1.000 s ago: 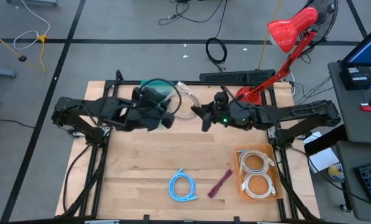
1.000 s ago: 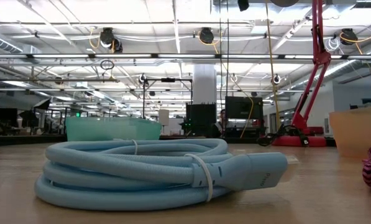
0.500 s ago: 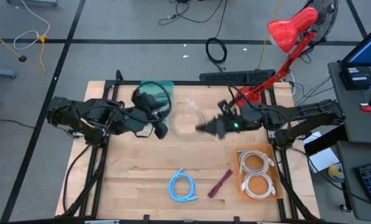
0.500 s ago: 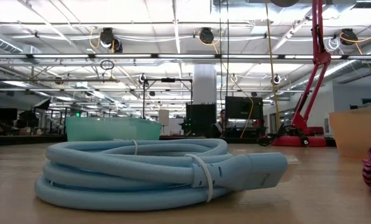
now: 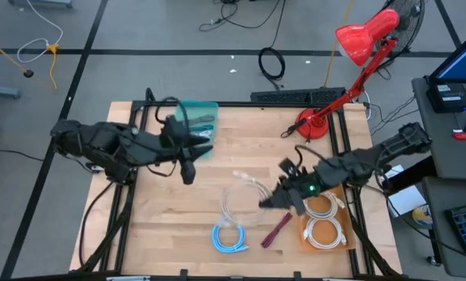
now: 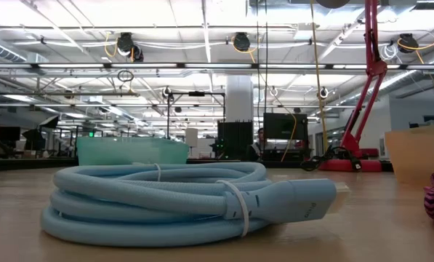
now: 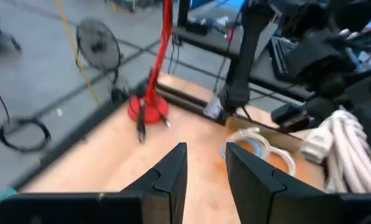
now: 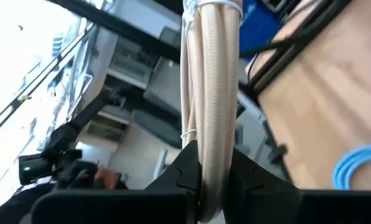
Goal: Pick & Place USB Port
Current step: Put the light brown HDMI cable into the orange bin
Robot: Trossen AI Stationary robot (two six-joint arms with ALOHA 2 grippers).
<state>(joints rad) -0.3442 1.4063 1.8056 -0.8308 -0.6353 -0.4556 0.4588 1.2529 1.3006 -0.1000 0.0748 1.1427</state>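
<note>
My right gripper (image 5: 267,203) is over the near middle of the table, shut on a white coiled USB cable (image 5: 238,195), which also shows in the left wrist view (image 7: 340,149). My left gripper (image 5: 188,172) hovers left of centre, in front of the teal bin (image 5: 198,117). It is open, with nothing between its fingers (image 7: 204,171). A light blue coiled cable (image 5: 229,235) lies flat on the table near the front edge, large in the low view (image 6: 180,200). Neither gripper shows in the low view. My right gripper pinches the bundled strands on one side of the white coil (image 8: 211,163) between its two fingers. The fingers come about level from the table's right side. The coil sticks out ahead of the fingers toward the left, lifted clear of the table.
An orange tray (image 5: 342,234) at the near right holds two more white coils (image 5: 323,218). A maroon cable bundle (image 5: 278,229) lies between the tray and the blue coil. A red desk lamp (image 5: 326,117) stands at the far right. The middle of the wooden table is bare.
My right gripper has swung from the far middle toward the near edge, rolling its wrist and carrying the white coil clear of the table to a spot above the blue coil. My left gripper has risen a little, and has shifted and turned toward the near edge.
</note>
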